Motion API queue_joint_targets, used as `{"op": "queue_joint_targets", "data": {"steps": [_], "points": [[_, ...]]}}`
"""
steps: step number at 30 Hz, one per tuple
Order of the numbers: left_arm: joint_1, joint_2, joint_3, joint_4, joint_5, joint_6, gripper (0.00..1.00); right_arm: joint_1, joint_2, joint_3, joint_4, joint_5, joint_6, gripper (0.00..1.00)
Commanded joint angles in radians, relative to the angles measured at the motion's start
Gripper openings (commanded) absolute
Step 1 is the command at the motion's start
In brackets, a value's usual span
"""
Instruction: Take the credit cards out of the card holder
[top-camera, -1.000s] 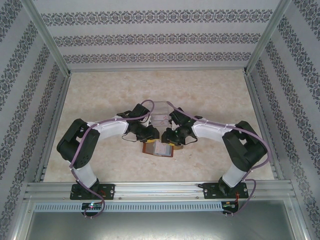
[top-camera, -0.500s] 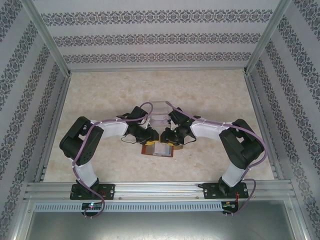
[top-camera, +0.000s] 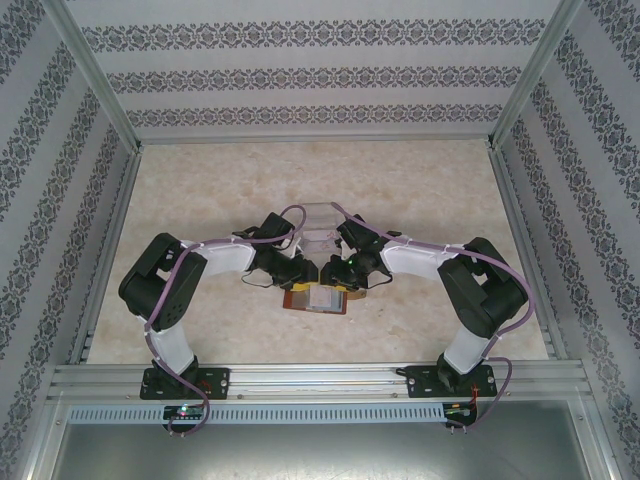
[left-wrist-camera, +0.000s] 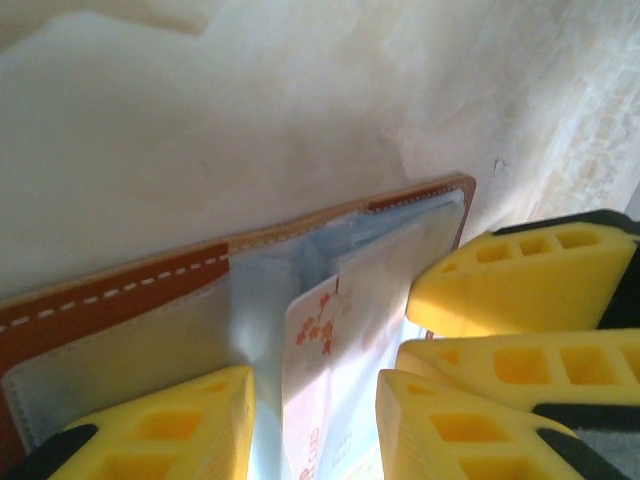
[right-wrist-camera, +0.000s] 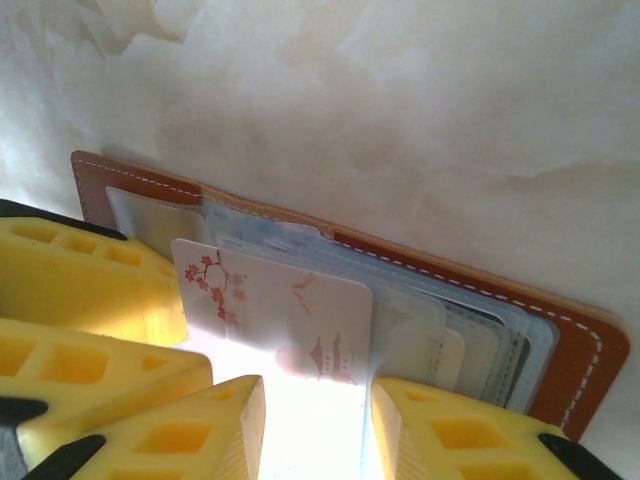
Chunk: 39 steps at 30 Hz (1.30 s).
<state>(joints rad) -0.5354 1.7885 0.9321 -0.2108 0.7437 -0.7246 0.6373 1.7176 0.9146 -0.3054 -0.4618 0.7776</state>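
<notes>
Both my elbows have tucked in. My left claw (left-wrist-camera: 315, 385) and right claw (right-wrist-camera: 318, 390) meet over the small reddish-brown leather folding wallet (top-camera: 318, 299), open on the table midway between my arms. A pale blossom-printed rectangular card (right-wrist-camera: 280, 310) sits between both finger pairs, its short side across my right gap. The jaws are parted, but I cannot tell if either one pinches it.

Both arms match: the left arm (top-camera: 225, 258) and right arm (top-camera: 420, 262) have black rounded joints, white forearm shells and a mauve cable (top-camera: 152, 318) looping from black base plate (top-camera: 185, 381) to wrist. The left claw (left-wrist-camera: 310, 405) and right claw (right-wrist-camera: 318, 405) end in bright yellow fingers (right-wrist-camera: 455, 435) with rectangular hollows.
</notes>
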Motion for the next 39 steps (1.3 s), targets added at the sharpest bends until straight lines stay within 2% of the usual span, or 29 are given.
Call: {"op": "queue_joint_targets", "data": {"steps": [1, 7, 16, 19, 23, 29, 36, 39], "points": [[0.000, -0.024, 0.056, -0.178, 0.021, 0.124, 0.37, -0.001, 0.048, -0.012, -0.044, 0.046, -0.023, 0.37], [-0.001, -0.021, 0.124, -0.423, -0.140, 0.278, 0.39, -0.003, 0.047, -0.009, -0.052, 0.046, -0.029, 0.37], [-0.001, -0.038, 0.140, -0.425, -0.248, 0.262, 0.39, -0.004, 0.042, -0.008, -0.055, 0.048, -0.032, 0.37], [0.000, -0.035, 0.136, -0.454, -0.291, 0.274, 0.31, -0.005, 0.044, -0.007, -0.055, 0.046, -0.034, 0.37], [0.000, -0.033, 0.136, -0.487, -0.327, 0.277, 0.29, -0.006, 0.045, -0.003, -0.057, 0.043, -0.038, 0.37], [0.001, -0.124, 0.141, -0.429, -0.299, 0.215, 0.31, -0.006, 0.034, -0.003, -0.060, 0.045, -0.038, 0.37], [0.000, -0.136, 0.105, -0.224, -0.108, 0.086, 0.32, -0.006, 0.033, -0.004, -0.057, 0.043, -0.036, 0.37], [0.002, -0.107, 0.083, -0.159, -0.067, 0.049, 0.31, -0.007, 0.033, -0.003, -0.059, 0.042, -0.038, 0.37]]}}
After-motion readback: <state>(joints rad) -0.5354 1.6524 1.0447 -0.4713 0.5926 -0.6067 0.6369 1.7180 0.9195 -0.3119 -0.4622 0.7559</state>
